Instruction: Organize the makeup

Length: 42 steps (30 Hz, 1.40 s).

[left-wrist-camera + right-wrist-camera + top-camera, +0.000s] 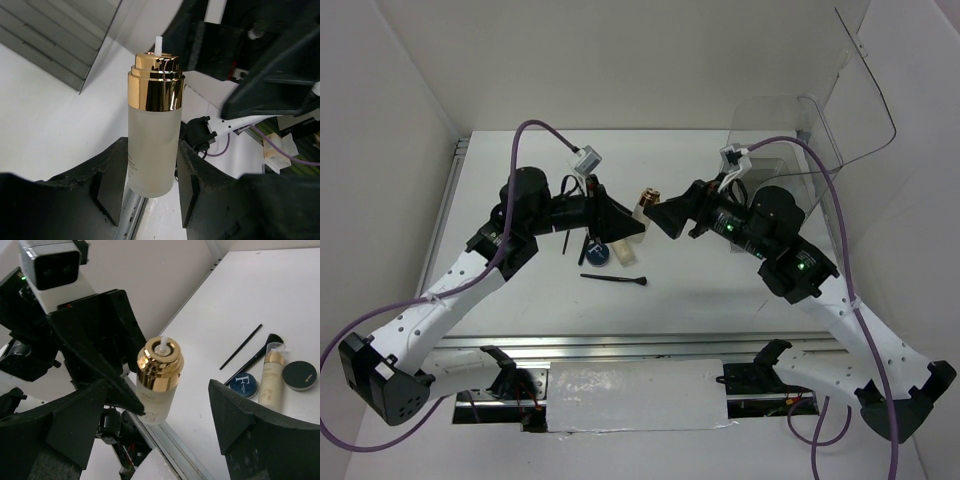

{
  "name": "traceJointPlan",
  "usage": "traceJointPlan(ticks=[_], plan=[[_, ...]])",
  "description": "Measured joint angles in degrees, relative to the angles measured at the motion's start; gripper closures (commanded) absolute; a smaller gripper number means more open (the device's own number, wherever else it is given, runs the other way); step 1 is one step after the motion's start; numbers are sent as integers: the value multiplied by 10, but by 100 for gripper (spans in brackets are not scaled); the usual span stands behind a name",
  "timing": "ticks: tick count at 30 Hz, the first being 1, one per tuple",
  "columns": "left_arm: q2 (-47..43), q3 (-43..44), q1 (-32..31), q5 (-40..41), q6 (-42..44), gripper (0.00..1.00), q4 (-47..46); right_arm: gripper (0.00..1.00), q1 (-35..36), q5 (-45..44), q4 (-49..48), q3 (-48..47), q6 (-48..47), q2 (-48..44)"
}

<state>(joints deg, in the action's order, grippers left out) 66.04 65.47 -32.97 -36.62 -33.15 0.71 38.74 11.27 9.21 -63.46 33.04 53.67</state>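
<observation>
A frosted beige bottle with a gold cap [154, 135] stands upright between my left gripper's fingers; the left gripper [152, 165] is shut on its lower body and holds it above the table [740, 290]. In the top view this bottle [647, 203] sits between both grippers. My right gripper [157, 410] is open, its wide jaws either side of the bottle [159, 385] without touching. On the table lie a dark-blue compact [243, 385], a second beige bottle [270, 375], a black compact [299, 375] and thin black brushes [241, 353].
A tall clear plastic box [790, 130] stands at the back right, behind the right arm. A black brush [613, 279] lies in front of the blue compact [598, 253]. White walls enclose the table on both sides. A metal rail [620, 345] runs along the near edge.
</observation>
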Motion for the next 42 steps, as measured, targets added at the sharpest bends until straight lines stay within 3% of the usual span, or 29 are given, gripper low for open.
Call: traceJointPlan(ticks=[5, 8, 10, 11, 12, 14, 17, 19, 20, 21, 26, 29, 36, 42], plan=[[-1, 0, -20, -13, -10, 100, -33, 19, 0, -1, -3, 0, 9, 16], [-1, 0, -29, -12, -16, 100, -42, 36, 0, 2, -11, 0, 17, 19], [0, 0, -31, -7, -16, 100, -48, 59, 1, 8, -24, 0, 21, 16], [0, 0, -32, -7, -16, 100, -49, 81, 2, 12, -31, 0, 23, 15], [2, 1, -34, -9, -16, 100, -51, 87, 2, 16, -35, 0, 21, 14], [2, 3, -37, -7, -16, 100, -53, 88, 2, 19, -38, 0, 21, 14], [2, 4, -37, -3, -15, 97, -52, 100, 2, 19, -40, 0, 21, 14], [3, 8, -38, 4, -14, 66, -46, 100, 2, 19, -41, 0, 21, 14], [4, 12, -40, 8, -13, 38, -41, 100, 2, 18, -41, 0, 21, 14], [6, 17, -40, 14, -10, 1, -35, 100, 2, 17, -41, 0, 21, 14], [12, 57, -42, 87, -12, 1, 4, 100, 2, -22, -5, -14, -10, 25], [12, 104, -43, 200, -15, 1, 101, 100, 2, -96, 26, -46, -41, 48], [-72, 130, -42, 457, -20, 1, 307, 100, 2, -355, 62, -161, -111, 181], [-199, 114, -42, 545, 5, 1, 390, 100, -10, -575, 52, -265, -172, 355]])
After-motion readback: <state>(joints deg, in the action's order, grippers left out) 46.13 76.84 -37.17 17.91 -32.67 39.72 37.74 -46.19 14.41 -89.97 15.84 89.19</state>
